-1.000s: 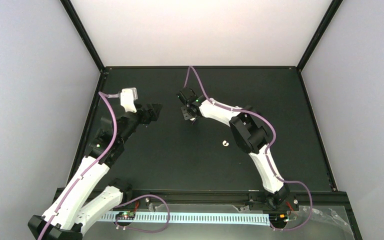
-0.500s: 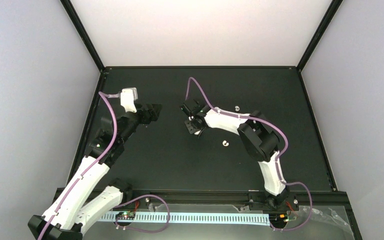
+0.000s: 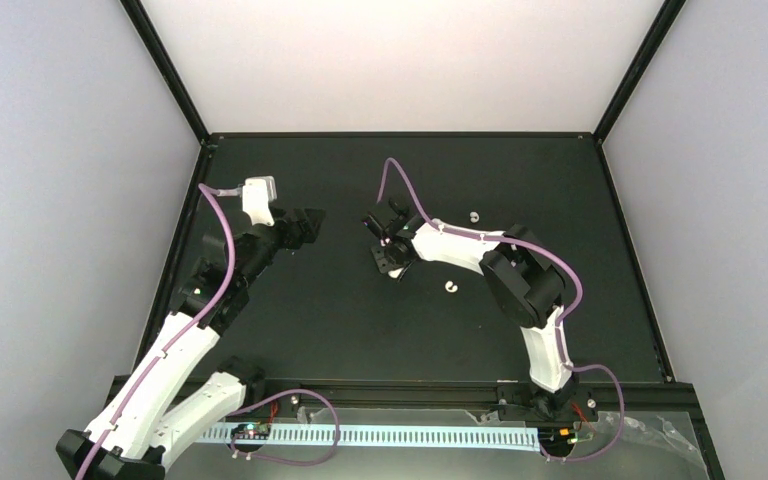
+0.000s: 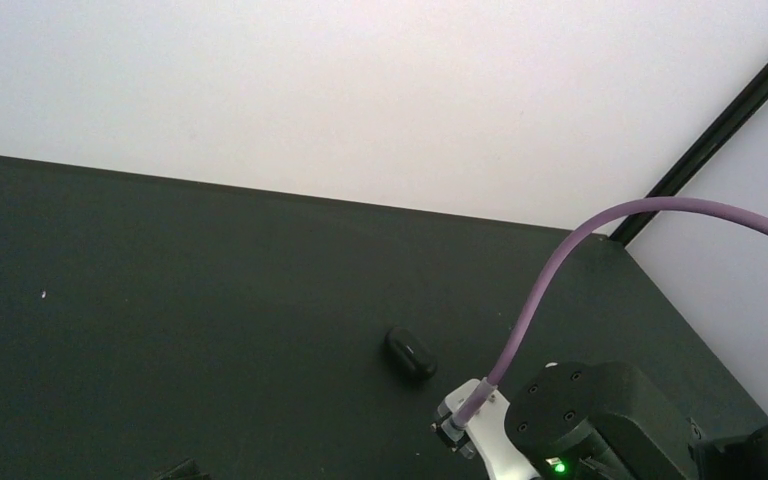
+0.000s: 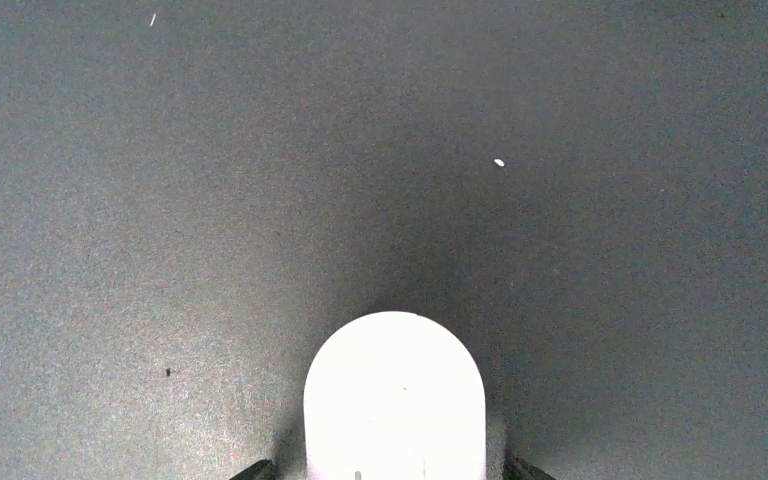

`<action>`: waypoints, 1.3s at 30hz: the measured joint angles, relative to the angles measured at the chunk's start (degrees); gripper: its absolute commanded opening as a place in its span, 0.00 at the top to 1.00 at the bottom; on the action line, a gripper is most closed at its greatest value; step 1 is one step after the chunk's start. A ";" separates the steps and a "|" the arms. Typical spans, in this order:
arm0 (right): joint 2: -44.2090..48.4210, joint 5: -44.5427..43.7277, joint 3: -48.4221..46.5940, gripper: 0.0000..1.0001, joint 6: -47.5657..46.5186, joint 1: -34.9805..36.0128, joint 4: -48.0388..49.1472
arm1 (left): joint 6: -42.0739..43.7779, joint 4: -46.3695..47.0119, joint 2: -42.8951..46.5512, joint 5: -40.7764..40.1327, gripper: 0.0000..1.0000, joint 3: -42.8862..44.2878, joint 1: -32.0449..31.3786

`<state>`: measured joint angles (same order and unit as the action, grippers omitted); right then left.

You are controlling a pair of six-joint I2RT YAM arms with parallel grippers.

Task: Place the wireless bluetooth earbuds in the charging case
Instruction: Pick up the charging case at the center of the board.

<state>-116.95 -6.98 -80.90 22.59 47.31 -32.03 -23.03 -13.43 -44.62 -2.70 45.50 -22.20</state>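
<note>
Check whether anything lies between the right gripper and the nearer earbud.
Nothing visible does. In the top view only bare black table separates the right gripper from the nearer earbud; the white case sits between its open jaws.

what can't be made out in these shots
- Right wrist view: the white case is blown out and cut off by the bottom edge, so its lid state is unreadable, as is whether the right hand grips it.
- Top view: the earbuds are too small to tell orientation.
- Left wrist view: the black oval case is small and dark; open or shut is unclear.
</note>
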 measured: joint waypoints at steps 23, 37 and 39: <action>0.70 -3.52 1.79 0.65 1.29 1.03 1.31 | 0.02 0.02 0.07 -0.04 0.01 0.00 -0.07; 21.53 -6.40 17.81 0.76 -5.79 3.32 4.70 | 0.31 0.20 0.74 0.59 0.01 0.00 -0.83; 29.07 -8.20 20.31 0.77 -8.63 5.79 5.95 | 0.79 0.46 0.74 2.14 0.01 0.00 -1.46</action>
<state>-87.88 -15.18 -60.60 13.96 53.10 -26.09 -22.24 -12.97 -43.88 -0.56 45.50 -23.66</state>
